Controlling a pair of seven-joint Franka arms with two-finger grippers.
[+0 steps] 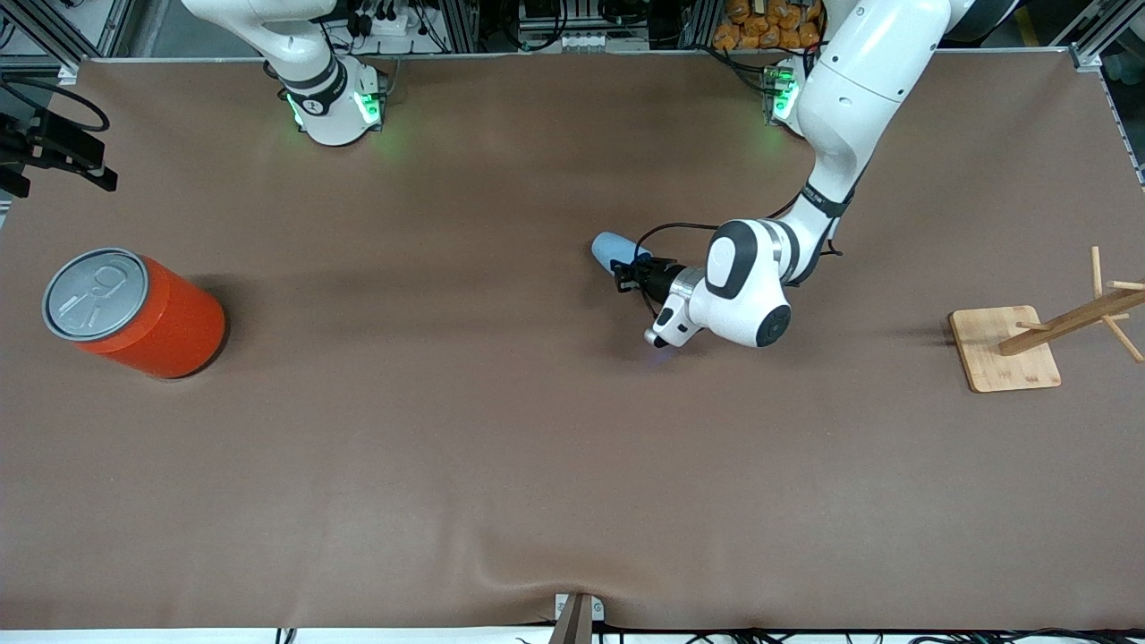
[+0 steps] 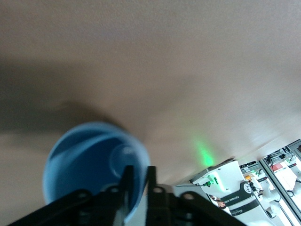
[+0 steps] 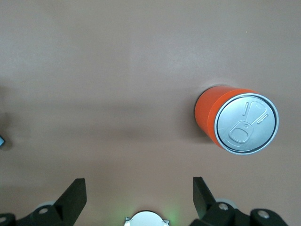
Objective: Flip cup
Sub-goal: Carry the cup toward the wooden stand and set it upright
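Observation:
The small light-blue cup (image 1: 612, 248) is near the table's middle, tipped on its side. My left gripper (image 1: 629, 271) is shut on its rim. In the left wrist view the cup's (image 2: 84, 165) darker blue inside faces the camera, and my left gripper (image 2: 138, 170) has one finger inside the wall and one outside. I cannot tell whether the cup touches the table. My right gripper (image 3: 138, 182) is open and empty, held high over the right arm's end of the table; its black fingers show at the left edge of the front view.
A large orange-red can (image 1: 134, 313) with a grey pull-tab lid stands at the right arm's end; it also shows in the right wrist view (image 3: 237, 122). A wooden peg rack on a square base (image 1: 1004, 349) stands at the left arm's end.

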